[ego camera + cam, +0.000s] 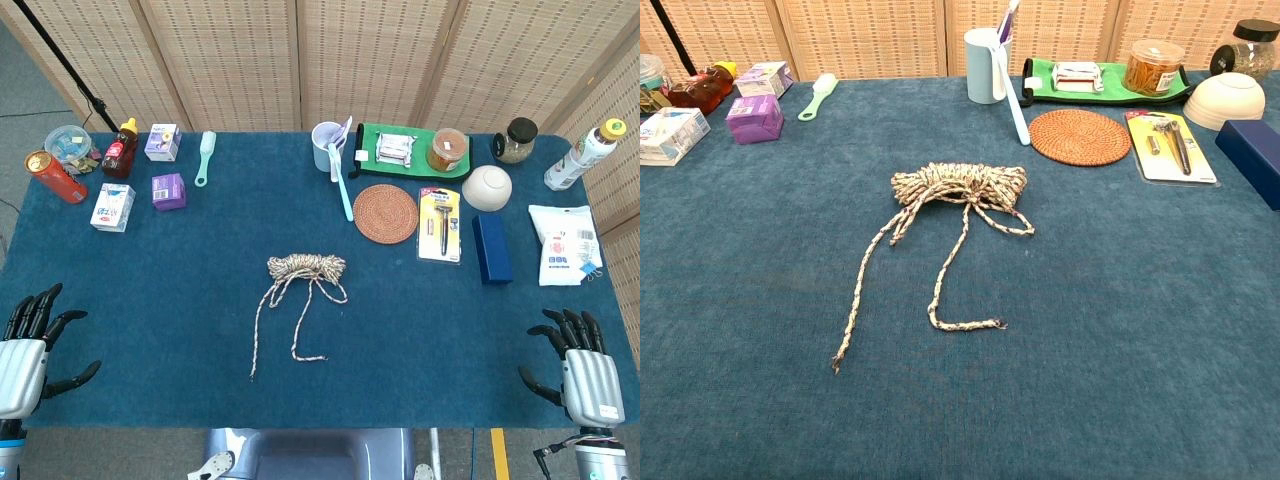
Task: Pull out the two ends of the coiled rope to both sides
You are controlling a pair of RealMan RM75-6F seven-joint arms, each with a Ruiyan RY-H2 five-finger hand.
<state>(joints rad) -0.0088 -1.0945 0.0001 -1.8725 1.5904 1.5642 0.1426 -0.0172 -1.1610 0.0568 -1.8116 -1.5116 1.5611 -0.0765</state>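
Note:
A coiled beige rope point(306, 267) point(958, 184) lies in the middle of the blue table. Two loose ends trail toward me: one long end point(257, 345) point(855, 315) runs down to the left, the other end point(309, 356) point(965, 324) drops straight and hooks right. My left hand point(30, 345) hovers at the near left corner, fingers spread, holding nothing. At the near right corner my right hand point(577, 365) is likewise spread and holds nothing. Both hands are far from the rope. The chest view shows neither hand.
Along the back stand a can point(55, 176), purple boxes point(168, 191), a brush point(204, 158), a cup point(327, 146), a green tray point(368, 145), a round woven mat point(385, 213), a razor pack point(439, 225), a bowl point(486, 186), a blue box point(491, 248) and a white packet point(564, 244).

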